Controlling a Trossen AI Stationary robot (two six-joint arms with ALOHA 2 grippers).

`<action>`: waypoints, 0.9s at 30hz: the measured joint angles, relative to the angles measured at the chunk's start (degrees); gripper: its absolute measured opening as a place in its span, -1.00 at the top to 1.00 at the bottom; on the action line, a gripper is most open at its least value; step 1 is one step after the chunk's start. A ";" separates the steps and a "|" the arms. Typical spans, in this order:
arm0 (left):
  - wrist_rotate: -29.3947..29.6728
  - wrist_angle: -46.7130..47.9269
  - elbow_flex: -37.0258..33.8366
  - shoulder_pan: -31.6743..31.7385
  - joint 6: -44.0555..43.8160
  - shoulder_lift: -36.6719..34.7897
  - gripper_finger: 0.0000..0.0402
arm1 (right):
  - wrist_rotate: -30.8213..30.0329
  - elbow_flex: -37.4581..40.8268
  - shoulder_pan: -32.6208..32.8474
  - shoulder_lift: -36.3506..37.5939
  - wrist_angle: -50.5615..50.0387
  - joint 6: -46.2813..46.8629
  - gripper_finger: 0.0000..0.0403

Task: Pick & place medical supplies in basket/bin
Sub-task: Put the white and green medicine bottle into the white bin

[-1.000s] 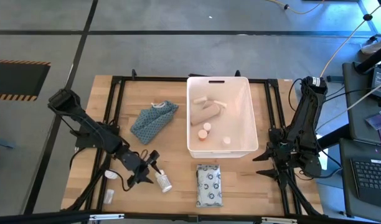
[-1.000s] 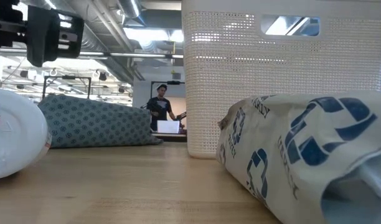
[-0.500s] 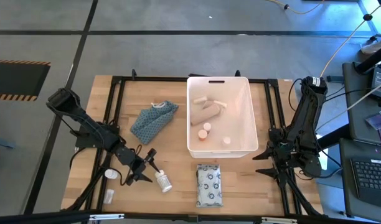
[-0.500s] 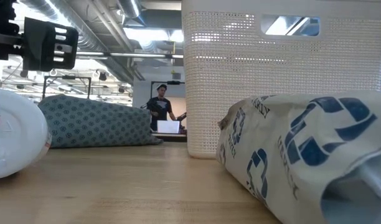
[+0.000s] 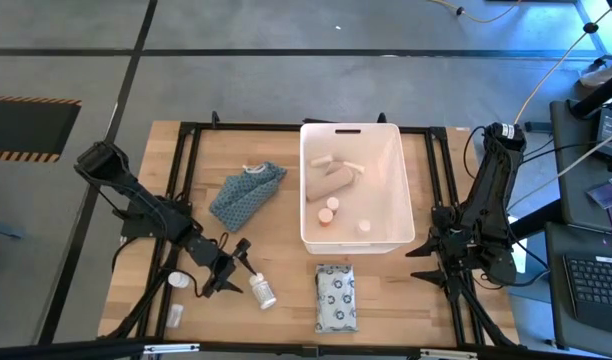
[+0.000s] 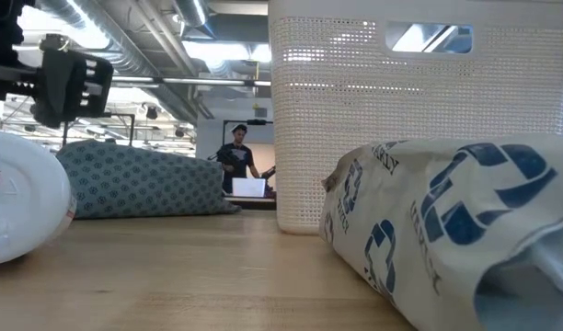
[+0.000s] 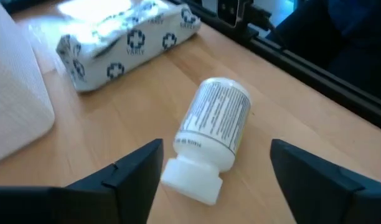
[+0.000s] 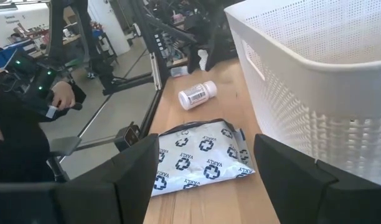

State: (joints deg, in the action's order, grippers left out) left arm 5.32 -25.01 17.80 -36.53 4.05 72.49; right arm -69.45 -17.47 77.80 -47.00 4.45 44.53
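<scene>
Looking straight down first: the white bin (image 5: 352, 199) sits mid-table with a beige bandage roll (image 5: 328, 183) and a couple of small bottles inside, one red-capped (image 5: 325, 217). A patterned soft pack (image 5: 335, 297) lies just in front of the bin, and a blue-green cloth (image 5: 245, 194) is off to its left. The left gripper (image 5: 229, 270) is low near the front edge, fingers spread, right next to a white pill bottle (image 5: 261, 291) lying on its side. The right gripper (image 5: 438, 247) is parked beside the bin's right wall.

From table height, the bin wall (image 6: 419, 119) fills the back, the soft pack (image 6: 447, 230) looms up close, and the bottle (image 6: 24, 207) shows at the edge under the left arm. A person (image 6: 235, 156) stands far back in the room.

Left wrist cam: both fingers (image 7: 137, 171) stand apart with the bottle (image 7: 209, 137) lying between and just beyond them, nothing gripped.

Right wrist cam: fingers (image 8: 141, 165) wide and empty, soft pack (image 8: 200, 158) ahead, bin wall (image 8: 315, 81) alongside.
</scene>
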 joint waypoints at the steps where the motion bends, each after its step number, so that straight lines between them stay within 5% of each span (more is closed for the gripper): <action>1: 0.00 0.23 0.00 0.00 -0.32 0.00 -0.49 | 0.00 0.00 0.00 0.01 0.00 0.00 -0.31; 9: 1.08 -0.90 0.00 -0.01 3.34 0.02 -0.80 | -0.02 0.00 0.00 0.02 0.00 0.00 -0.31; 27: 1.11 -2.17 0.00 0.00 5.06 0.04 -0.81 | -0.02 0.00 0.00 0.01 0.00 0.15 -0.31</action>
State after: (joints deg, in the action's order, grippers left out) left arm 6.44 -27.18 17.80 -36.53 9.12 72.53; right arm -69.47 -17.47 77.80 -46.99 4.45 44.69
